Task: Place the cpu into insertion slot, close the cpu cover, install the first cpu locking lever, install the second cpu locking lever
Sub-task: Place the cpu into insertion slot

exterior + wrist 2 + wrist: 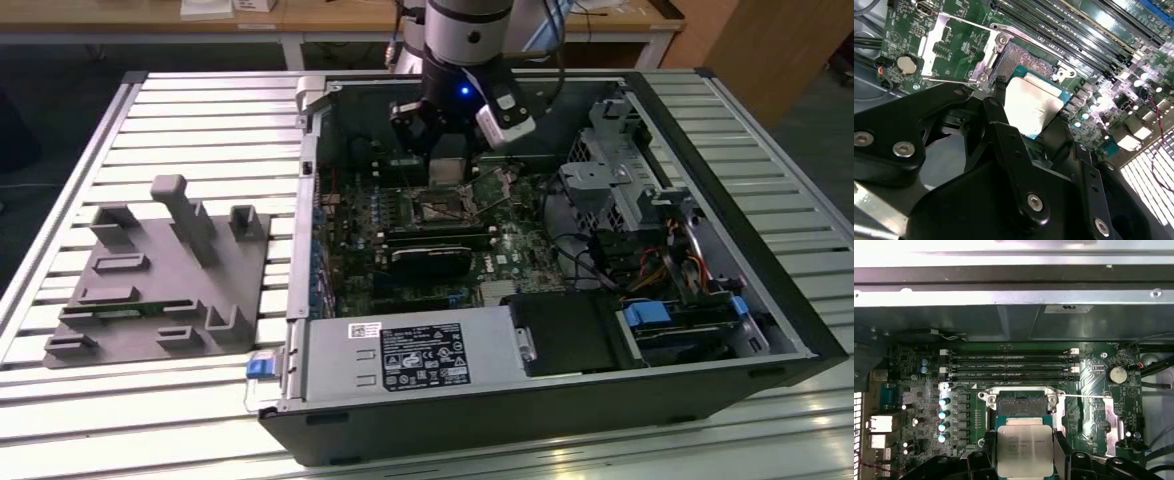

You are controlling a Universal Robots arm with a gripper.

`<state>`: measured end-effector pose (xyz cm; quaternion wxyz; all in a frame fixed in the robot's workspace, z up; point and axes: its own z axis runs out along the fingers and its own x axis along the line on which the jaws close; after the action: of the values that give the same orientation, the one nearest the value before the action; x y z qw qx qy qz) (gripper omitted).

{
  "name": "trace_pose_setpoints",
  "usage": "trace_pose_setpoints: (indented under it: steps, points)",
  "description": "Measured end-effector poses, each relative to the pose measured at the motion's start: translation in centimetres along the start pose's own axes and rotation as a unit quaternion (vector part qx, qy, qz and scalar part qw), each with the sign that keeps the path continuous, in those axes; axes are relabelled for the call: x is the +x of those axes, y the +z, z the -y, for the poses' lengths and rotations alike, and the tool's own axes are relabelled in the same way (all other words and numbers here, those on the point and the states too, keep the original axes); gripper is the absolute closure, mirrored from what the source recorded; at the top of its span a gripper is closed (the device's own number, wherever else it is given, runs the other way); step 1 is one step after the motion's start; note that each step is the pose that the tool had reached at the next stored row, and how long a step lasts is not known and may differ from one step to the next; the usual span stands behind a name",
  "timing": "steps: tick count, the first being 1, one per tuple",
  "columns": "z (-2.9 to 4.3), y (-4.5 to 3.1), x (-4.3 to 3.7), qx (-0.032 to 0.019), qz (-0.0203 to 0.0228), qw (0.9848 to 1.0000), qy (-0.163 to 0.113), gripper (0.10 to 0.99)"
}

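Currently, reading from the exterior view's left to its right, we record the following. Item one: a grey fixture block [160, 270], standing on the slatted table [200, 110], well apart from the work. Item two: the computer case [534, 420], lying open side up, with the power supply [414, 360] along its near edge. Item three: the gripper [449, 160], reaching down into the case over the far half of the green board [400, 215]. Its jaws are clamped on two opposite edges of the cpu [1024, 450], whose pale metal face is turned towards the wrist. Item four: the insertion slot [1021, 402], a dark square with a bright rim, open and with nothing in it. Item five: the cpu cover [985, 59], swung back off the slot and lying to one side of it. Item six: the drive cage [601, 195], at the exterior view's right and clear of the arm. As to position, we judge the cpu to be above the board and not yet seated. In the exterior view the insertion slot sits just below the chip and a little nearer the camera. In the first wrist view it lies directly beyond the chip's far edge, with the long black memory slots [1009, 365] beyond that. The sides of chip and slot run roughly parallel, so we judge them close to square with each other.
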<state>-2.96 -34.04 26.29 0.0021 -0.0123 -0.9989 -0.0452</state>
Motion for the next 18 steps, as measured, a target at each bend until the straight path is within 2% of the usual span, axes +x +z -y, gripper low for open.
trace_pose_setpoints:
  steps: [11,18]
  points:
    - [0.17,1.97,-0.10,0.0002,0.0000,1.0000,0.000,0.545]
    - [0.24,2.80,-0.30,0.0008,0.0001,1.0000,0.000,0.545]
